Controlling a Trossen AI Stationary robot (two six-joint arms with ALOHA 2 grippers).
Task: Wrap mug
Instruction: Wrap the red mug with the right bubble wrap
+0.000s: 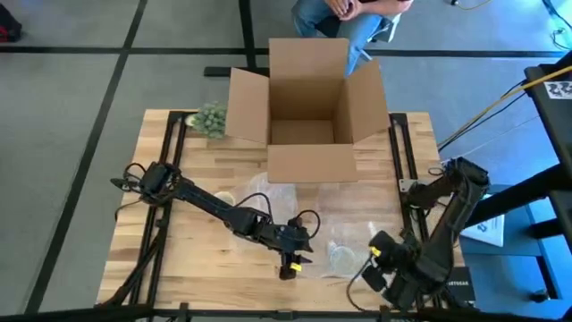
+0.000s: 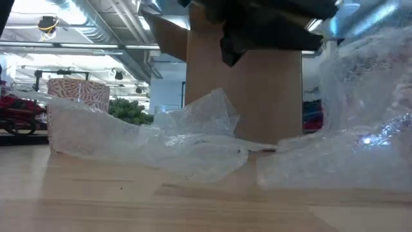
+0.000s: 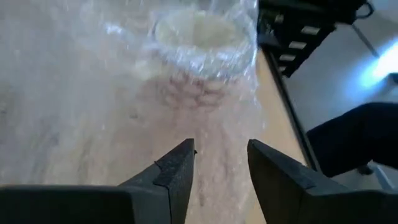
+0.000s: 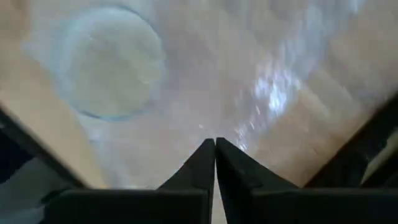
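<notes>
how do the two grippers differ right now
The left gripper is open, with a clear gap between its fingers; the right gripper is shut, fingertips touching. The left one points toward the mug under bubble wrap; the right one looks down on it. Both hover over the wrap.

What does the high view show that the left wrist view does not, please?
Only the high view shows the open cardboard box, the green bundle beside it, a seated person beyond the table, and the right gripper. Only the left wrist view shows the left gripper open, fingers apart above the wrap. Both show the mug under bubble wrap on the table.
</notes>
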